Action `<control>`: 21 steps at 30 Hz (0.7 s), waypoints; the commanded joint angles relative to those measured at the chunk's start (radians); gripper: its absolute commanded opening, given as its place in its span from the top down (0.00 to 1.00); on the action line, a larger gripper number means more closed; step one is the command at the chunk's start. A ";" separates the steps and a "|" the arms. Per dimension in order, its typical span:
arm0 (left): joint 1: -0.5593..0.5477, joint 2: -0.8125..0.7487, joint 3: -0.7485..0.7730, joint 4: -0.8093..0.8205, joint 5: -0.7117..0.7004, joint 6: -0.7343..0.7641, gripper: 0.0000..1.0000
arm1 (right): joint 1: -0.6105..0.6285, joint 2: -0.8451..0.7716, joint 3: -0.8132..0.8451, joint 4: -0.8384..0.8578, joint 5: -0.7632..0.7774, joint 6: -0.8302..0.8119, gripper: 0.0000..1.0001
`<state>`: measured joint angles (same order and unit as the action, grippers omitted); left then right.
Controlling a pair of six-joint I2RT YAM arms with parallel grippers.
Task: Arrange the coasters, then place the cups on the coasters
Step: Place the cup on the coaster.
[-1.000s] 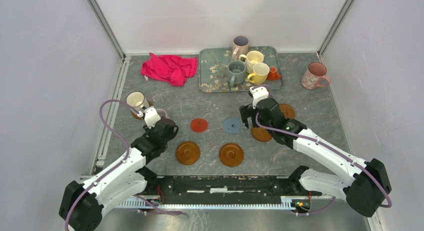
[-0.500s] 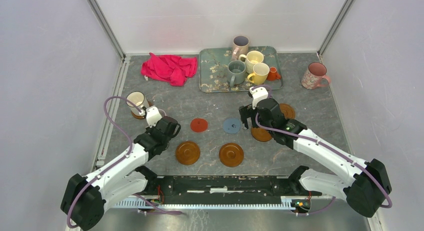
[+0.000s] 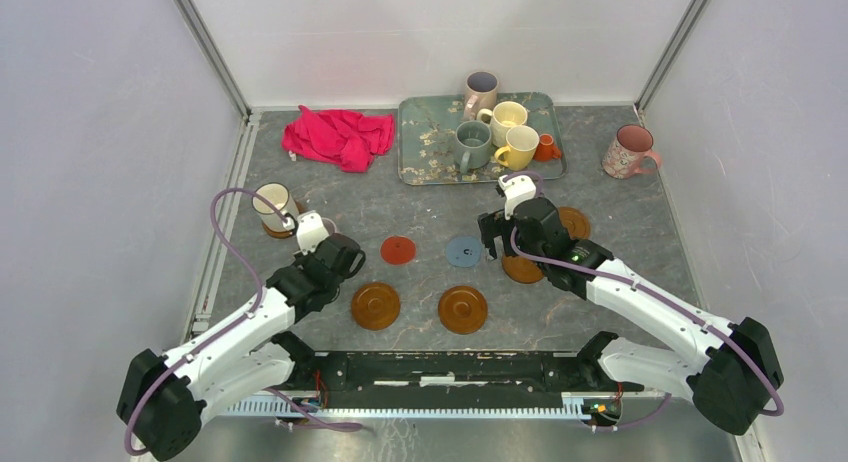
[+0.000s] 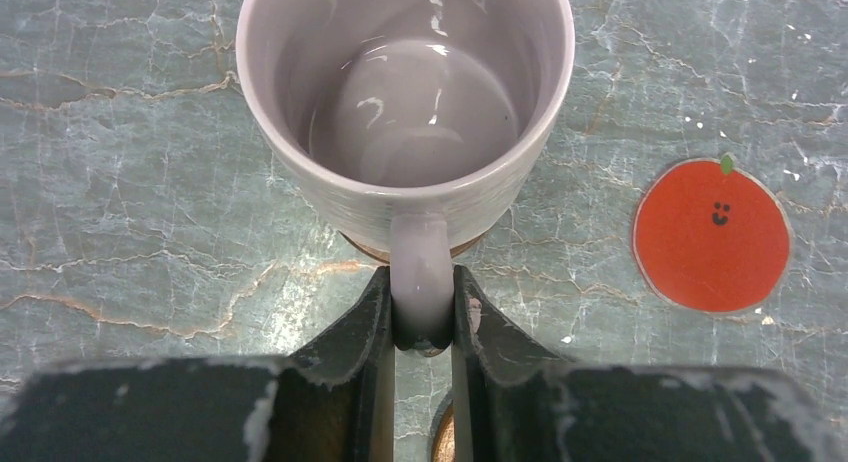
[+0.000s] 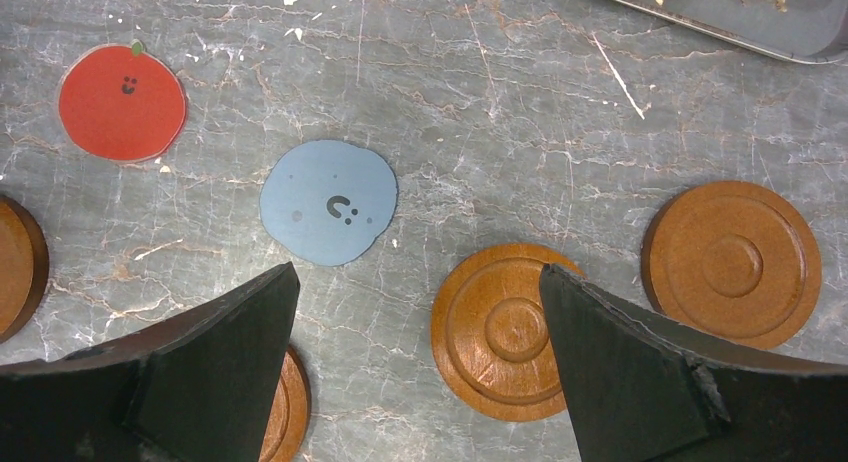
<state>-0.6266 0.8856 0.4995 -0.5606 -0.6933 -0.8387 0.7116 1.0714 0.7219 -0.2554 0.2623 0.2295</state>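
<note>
Against left gripper [image 4: 421, 287], the mug [image 4: 405, 92] gleams — pale mauve.

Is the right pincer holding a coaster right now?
No, the right pincer is wide open with nothing between its jaws.

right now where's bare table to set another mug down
Bare table lies between the red cloth and the red coaster, and along the right edge nearer than the pink floral mug. Crowded: the tray, packed with mugs, and the coaster cluster at centre.
</note>
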 commanded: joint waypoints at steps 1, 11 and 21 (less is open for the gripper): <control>-0.045 -0.021 0.084 0.013 -0.154 -0.034 0.98 | 0.001 -0.015 -0.002 0.041 -0.006 -0.014 0.02; -0.094 0.007 0.068 -0.043 -0.180 -0.138 0.98 | 0.001 -0.017 -0.004 0.039 -0.009 -0.012 0.02; -0.101 0.032 0.028 -0.030 -0.143 -0.180 0.98 | 0.001 -0.018 -0.007 0.036 -0.012 -0.006 0.02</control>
<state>-0.7200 0.9226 0.5282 -0.6537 -0.7620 -0.9443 0.7116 1.0714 0.7212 -0.2485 0.2611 0.2298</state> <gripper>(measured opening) 0.254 0.982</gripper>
